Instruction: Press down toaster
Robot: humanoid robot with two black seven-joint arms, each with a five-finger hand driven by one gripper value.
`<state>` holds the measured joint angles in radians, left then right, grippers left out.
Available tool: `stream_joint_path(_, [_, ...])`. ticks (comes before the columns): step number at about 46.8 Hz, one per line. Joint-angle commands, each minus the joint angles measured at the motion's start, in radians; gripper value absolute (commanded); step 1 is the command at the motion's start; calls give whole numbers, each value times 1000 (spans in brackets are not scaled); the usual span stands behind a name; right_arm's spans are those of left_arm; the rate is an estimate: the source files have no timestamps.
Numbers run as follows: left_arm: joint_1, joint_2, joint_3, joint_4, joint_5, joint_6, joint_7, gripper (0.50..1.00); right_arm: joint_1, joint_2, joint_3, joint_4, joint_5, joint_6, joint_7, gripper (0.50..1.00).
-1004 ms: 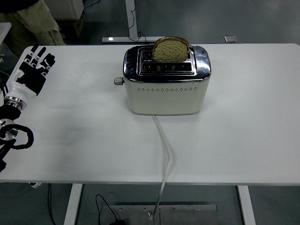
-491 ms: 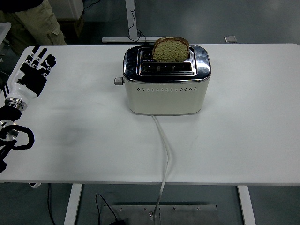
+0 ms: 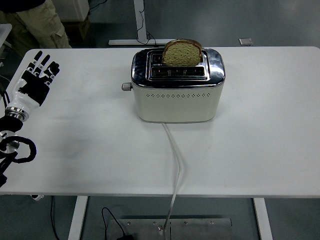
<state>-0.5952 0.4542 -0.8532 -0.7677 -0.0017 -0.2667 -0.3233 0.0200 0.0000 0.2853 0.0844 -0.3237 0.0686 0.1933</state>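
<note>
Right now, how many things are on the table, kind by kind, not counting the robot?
Toaster: 1
Bread slice: 1
Power cord: 1
Total: 3

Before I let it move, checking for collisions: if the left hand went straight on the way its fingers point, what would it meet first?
Probably nothing on the table. The left hand, open, points up and away toward the far edge, well left of the toaster. A person stands beyond, though depth is unclear.
</note>
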Motion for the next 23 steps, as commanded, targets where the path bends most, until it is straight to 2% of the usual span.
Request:
stream_joint_path(1, [0,0,0,-1,0,-2,1,1000,0,0,0,0,0,0,0,998])
stream_joint_path(23, [0,1,5,-2,3,-6,3,1000,0,0,0,0,0,-1,0,998])
